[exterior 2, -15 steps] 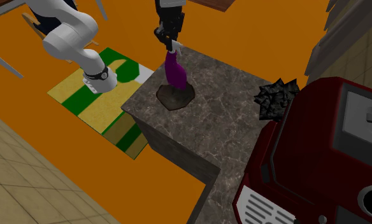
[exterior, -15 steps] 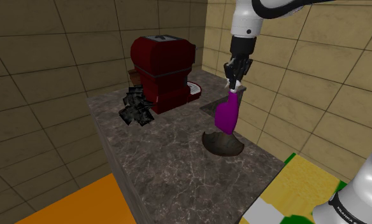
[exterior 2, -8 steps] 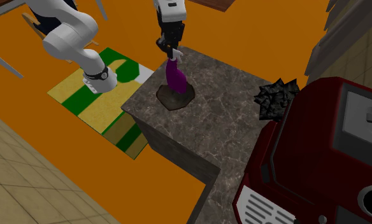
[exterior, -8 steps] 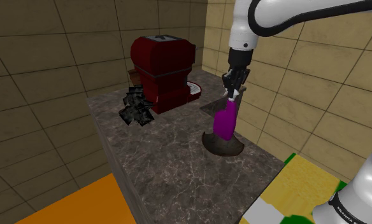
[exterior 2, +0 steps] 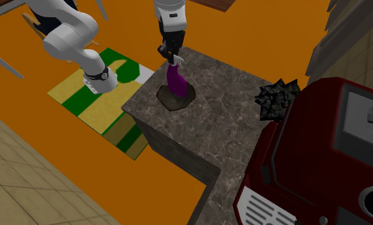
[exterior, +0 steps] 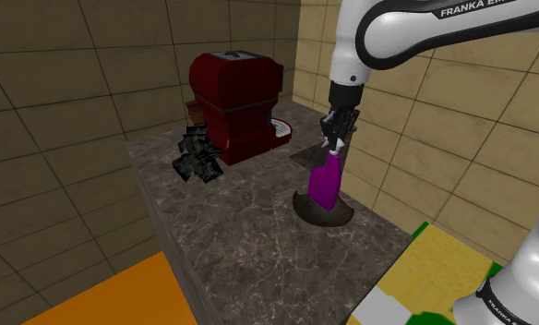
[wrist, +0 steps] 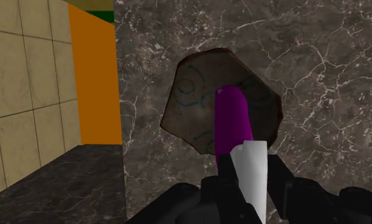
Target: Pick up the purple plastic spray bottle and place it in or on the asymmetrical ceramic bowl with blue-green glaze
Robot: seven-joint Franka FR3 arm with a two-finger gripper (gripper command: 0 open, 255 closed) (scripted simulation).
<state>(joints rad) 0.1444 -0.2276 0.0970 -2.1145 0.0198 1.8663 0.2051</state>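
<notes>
Spray bottles: one purple spray bottle (exterior: 324,185) with a white head.
Bowls: one brownish, uneven-rimmed bowl (exterior: 325,213) with faint blue-green marks inside.
Machines: one dark red machine (exterior: 235,97).
Crumpled things: one black crumpled lump (exterior: 198,155).
Desks: one dark marbled desk (exterior: 240,231).
Rugs: one green, yellow and white rug (exterior 2: 99,102) on the orange floor.
Robot arms: one white arm (exterior: 388,37).
Grippers: one black gripper (exterior: 333,140).
Gripper fingers: two.
</notes>
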